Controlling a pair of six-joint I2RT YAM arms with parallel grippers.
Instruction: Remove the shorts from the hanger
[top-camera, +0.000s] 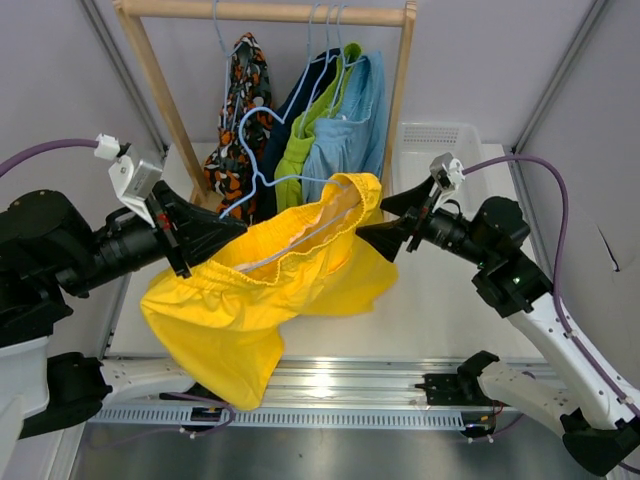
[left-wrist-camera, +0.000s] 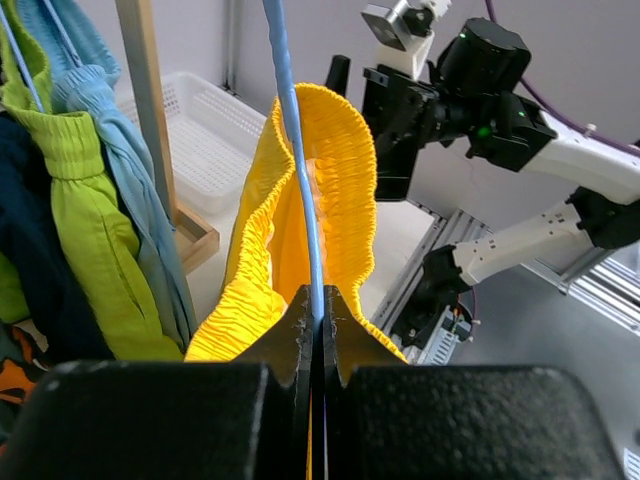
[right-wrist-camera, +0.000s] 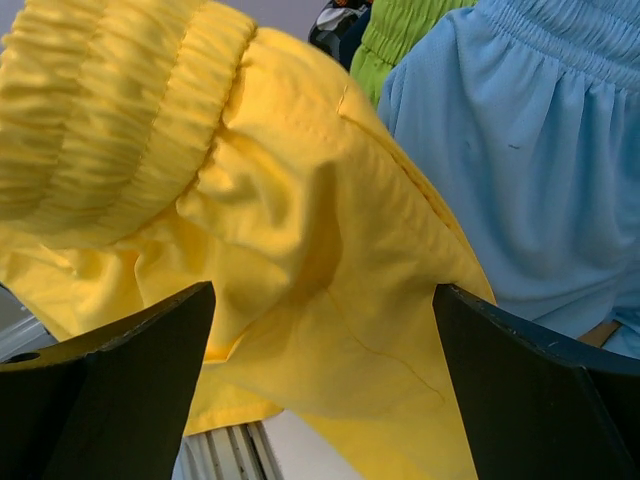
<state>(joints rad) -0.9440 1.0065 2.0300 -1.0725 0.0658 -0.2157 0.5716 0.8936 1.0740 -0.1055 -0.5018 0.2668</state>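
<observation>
One wrist view shows left hand (left-wrist-camera: 317, 305) pinching hanger (left-wrist-camera: 299, 170).

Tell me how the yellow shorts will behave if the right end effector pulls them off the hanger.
Probably floppy: the yellow shorts sag and fold below the blue hanger. Likely light, since the thin wire holds them. The gathered waistband may stretch and snag.

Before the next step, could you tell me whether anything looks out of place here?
One blue hanger is off the wooden rail, tilted in the shut left gripper, with the yellow shorts bunched lopsidedly on it. The other shorts hang normally.
</observation>
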